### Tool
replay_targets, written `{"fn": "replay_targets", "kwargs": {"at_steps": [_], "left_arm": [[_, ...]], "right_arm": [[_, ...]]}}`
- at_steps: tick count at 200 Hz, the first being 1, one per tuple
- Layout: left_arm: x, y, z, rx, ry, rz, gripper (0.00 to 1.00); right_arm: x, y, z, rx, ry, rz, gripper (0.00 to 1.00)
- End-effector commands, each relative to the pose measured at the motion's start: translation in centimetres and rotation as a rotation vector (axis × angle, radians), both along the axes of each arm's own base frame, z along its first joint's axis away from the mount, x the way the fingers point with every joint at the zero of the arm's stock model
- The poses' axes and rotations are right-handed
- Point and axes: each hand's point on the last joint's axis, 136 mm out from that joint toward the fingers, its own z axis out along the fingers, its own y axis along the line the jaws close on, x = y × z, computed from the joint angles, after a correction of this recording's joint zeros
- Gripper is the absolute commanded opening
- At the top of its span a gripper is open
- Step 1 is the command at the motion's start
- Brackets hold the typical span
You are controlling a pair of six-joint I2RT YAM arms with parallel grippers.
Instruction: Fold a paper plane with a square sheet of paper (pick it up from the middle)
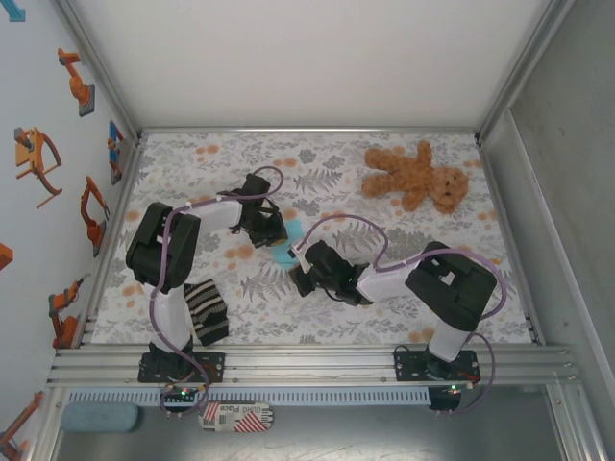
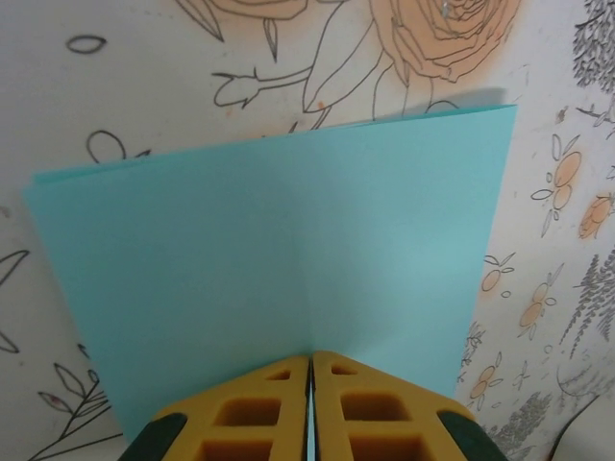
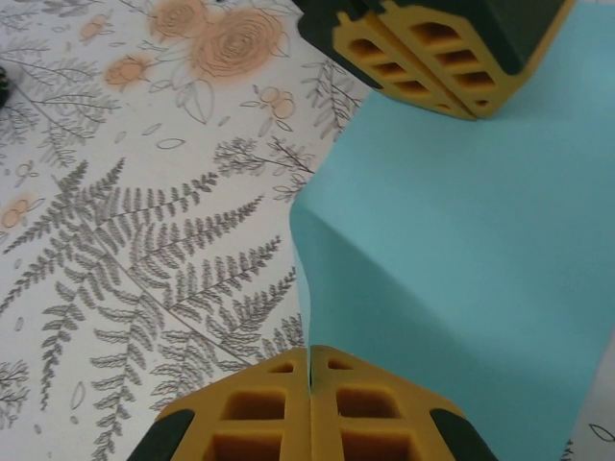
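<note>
The left arm [image 1: 159, 252] and right arm [image 1: 452, 288] have black joint housings, white links, purple cables [image 1: 351, 219]. Fingers [image 2: 252, 415] are yellow, with rectangular recesses.

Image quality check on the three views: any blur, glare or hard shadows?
Top external: even diffuse light, sharp throughout, no glare, only soft shadows. Left wrist: light-blue paper crisp and evenly lit, left tool slightly soft up close. Right wrist: fern-print table cover in focus, right tool a touch soft, no blown highlights.
</note>
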Motion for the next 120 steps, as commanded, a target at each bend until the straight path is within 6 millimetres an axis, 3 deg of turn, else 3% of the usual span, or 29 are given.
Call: {"fn": "replay_targets", "kwargs": {"at_steps": [1, 77, 120], "left_arm": [[-1.0, 0.4, -1.3, 0.05, 0.038, -0.033, 0.08], [-1.2, 0.5, -1.6, 0.064, 0.048, -0.078, 0.05], [-1.2, 0.3, -1.6, 0.057, 0.044, -0.108, 0.05]], "right_arm": [[1.2, -0.1, 0.0, 0.017, 0.036, -0.077, 0.0], [2.8, 0.1, 1.8, 0.035, 0.015, -0.101, 0.0], [3.4, -0.2, 1.6, 0.009, 0.02, -0.118, 0.0]]}}
